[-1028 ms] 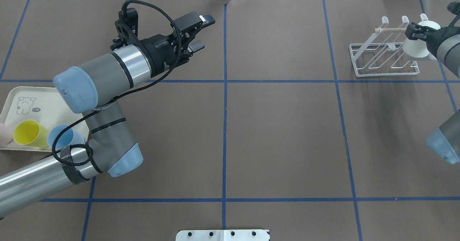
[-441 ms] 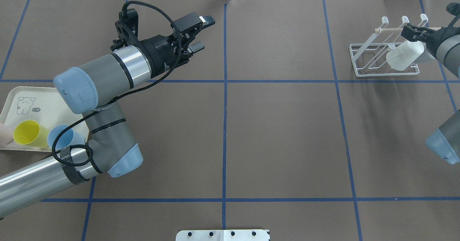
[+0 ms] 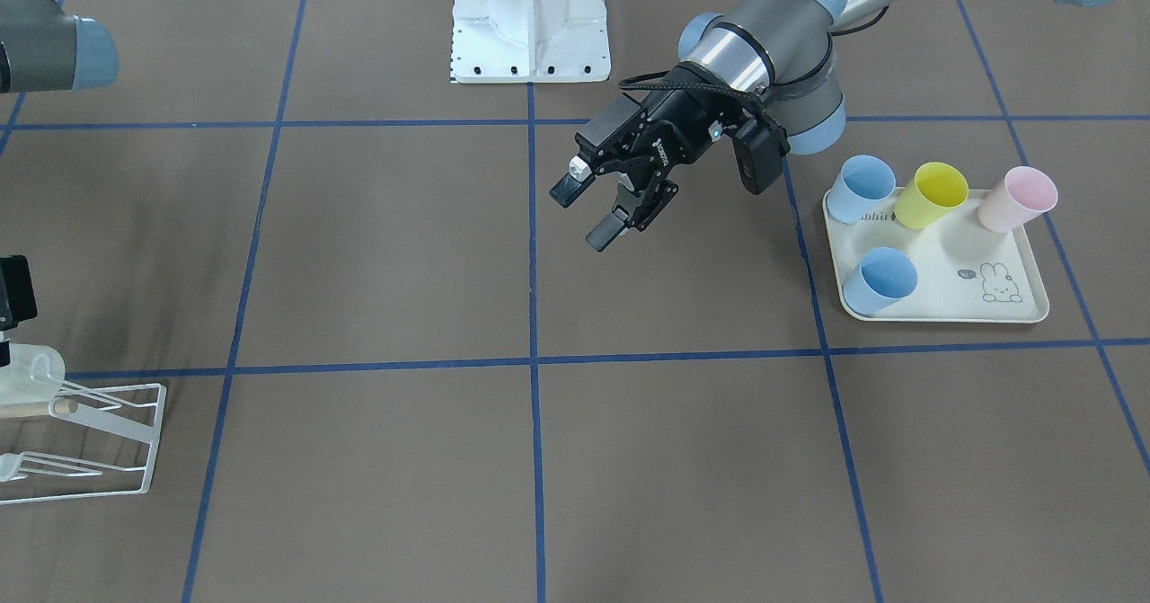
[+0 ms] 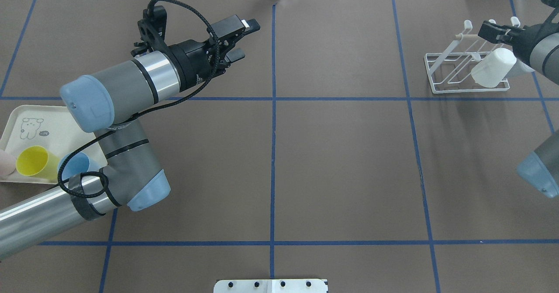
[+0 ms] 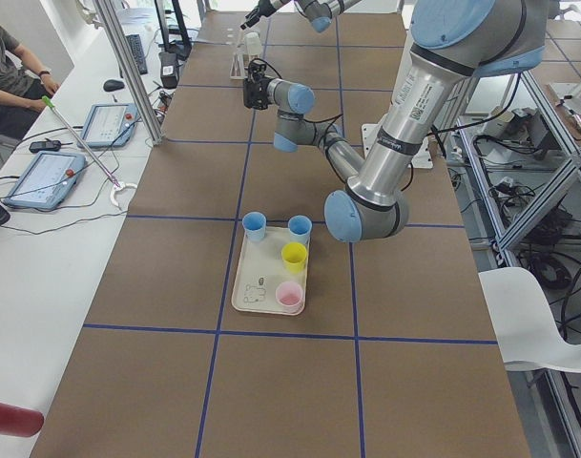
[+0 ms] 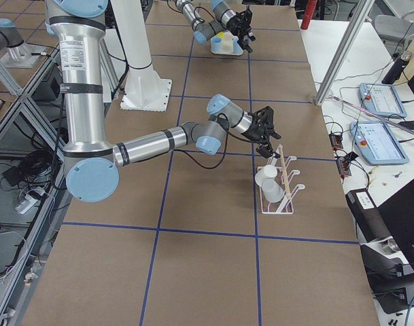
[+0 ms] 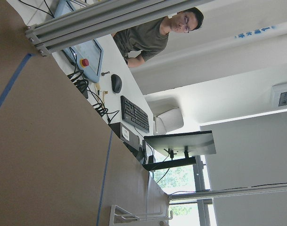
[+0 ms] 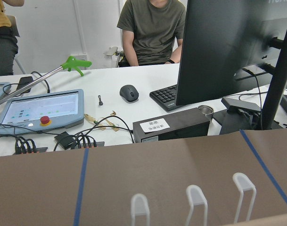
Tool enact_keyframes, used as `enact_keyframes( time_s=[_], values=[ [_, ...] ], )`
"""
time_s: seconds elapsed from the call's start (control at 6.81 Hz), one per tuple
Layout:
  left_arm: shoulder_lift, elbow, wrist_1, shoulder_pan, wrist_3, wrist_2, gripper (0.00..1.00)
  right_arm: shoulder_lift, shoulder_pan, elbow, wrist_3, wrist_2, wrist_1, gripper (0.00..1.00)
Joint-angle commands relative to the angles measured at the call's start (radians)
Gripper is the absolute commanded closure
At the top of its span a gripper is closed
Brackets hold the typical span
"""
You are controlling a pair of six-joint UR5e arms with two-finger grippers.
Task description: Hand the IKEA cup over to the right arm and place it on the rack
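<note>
A brown bench (image 4: 349,153) marked into large squares by blue tape lines carried everything

The left arm (image 4: 131,79) reached from the robot's left side towards the bench's middle, bent at the elbow. The right arm (image 4: 546,50) stretched to the far right corner, over the rack

A cream tray (image 3: 952,261) with a rabbit print lay on the robot's left, beside the left arm's elbow. The white wire rack (image 4: 445,53), with slanted prongs, upturned hook ends and a wooden dowel, stood well apart from it in the far right corner

The left gripper (image 3: 593,212) hung above bare bench near the centre line, its fingers spread and grasping nothing. The right gripper (image 4: 493,31) hovered just above the rack's dowel end; its fingers looked released, apart from the cup below

The white IKEA cup (image 4: 489,68) rested tilted on the rack's slanted prongs, at the end nearer the right arm. Whether a prong ran inside it could not be told

On the tray stood a pink cup (image 3: 1015,199), a yellow cup (image 3: 930,194) and a corner blue cup (image 3: 861,188) in a row along the robot's side, with a lone blue cup (image 3: 879,281) opposite
</note>
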Motion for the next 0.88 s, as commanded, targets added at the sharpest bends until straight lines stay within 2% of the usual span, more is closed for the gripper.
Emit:
enact_keyframes(
  time_s=[0.0, 0.44, 0.73],
  values=[
    [0.1, -0.111, 0.187, -0.083, 0.196, -0.136, 0.0, 0.024, 0.006, 0.035, 0.005, 0.051, -0.008, 0.0],
    [0.354, -0.234, 0.297, -0.192, 0.541, -0.308, 0.0, 0.117, 0.003, 0.039, 0.117, 0.153, -0.046, 0.0],
    [0.487, -0.236, 0.311, -0.289, 0.775, -0.488, 0.0, 0.212, -0.026, 0.031, 0.233, 0.183, -0.092, 0.0]
  ],
)
